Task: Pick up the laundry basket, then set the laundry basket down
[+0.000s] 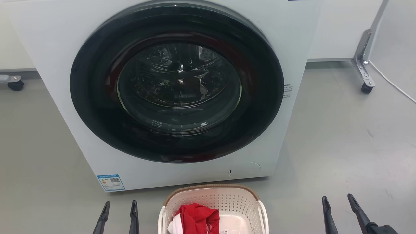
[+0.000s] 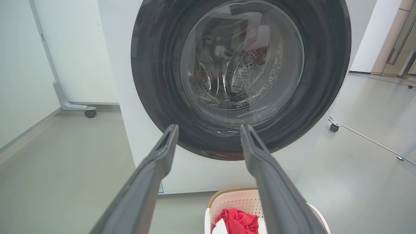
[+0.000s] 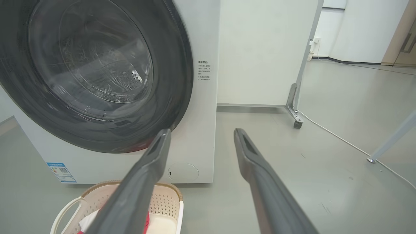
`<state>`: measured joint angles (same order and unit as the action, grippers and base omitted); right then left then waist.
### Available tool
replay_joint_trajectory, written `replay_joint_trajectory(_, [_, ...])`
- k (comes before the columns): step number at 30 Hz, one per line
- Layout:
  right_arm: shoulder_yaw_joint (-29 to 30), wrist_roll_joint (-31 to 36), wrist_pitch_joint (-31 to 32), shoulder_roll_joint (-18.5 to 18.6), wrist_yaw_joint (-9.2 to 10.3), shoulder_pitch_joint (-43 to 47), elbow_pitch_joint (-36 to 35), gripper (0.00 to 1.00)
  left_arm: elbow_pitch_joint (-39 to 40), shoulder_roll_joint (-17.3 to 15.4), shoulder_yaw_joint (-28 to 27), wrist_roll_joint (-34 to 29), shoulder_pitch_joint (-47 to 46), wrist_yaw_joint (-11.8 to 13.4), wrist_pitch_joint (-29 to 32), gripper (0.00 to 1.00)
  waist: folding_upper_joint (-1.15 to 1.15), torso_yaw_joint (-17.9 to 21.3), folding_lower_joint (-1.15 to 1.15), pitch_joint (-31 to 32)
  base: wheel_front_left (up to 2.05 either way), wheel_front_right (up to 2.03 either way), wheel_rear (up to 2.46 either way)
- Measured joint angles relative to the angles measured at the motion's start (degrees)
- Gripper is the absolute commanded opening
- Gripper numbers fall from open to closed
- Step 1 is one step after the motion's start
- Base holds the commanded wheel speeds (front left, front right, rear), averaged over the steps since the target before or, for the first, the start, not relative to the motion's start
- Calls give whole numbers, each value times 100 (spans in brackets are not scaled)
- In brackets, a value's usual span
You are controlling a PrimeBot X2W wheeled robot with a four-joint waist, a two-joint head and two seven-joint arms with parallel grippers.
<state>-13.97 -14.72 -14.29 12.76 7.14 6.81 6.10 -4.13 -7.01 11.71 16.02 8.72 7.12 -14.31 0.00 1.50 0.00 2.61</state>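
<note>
Grippers empty on either side of laundry basket (image 1: pixel 227 199)

Low in the head view, the left gripper (image 1: pixel 120 203) and right gripper (image 1: pixel 337 197) have their fingers spread and touch nothing. Between them the laundry basket sits on the grey floor (image 1: pixel 341 146), holding a red garment (image 1: pixel 198 217). Just beyond stands the white washer (image 1: pixel 292 48), door closed.

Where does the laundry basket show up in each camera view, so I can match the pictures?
Head view: the laundry basket sits at bottom centre, cut off by the lower edge.
Left wrist view: the laundry basket is at the bottom edge, right of centre.
Right wrist view: the laundry basket is at the bottom left.
Shared landmark: the round dark washer door, above it in all three.
</note>
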Motion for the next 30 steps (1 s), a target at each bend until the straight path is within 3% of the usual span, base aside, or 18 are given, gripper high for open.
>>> replay_joint_trajectory(30, [142, 275, -1, -214, 0, 88, -348, 100, 445, 196, -164, -310, 241, 0, 163, 100, 0, -49, 0, -67, 0, 0, 0])
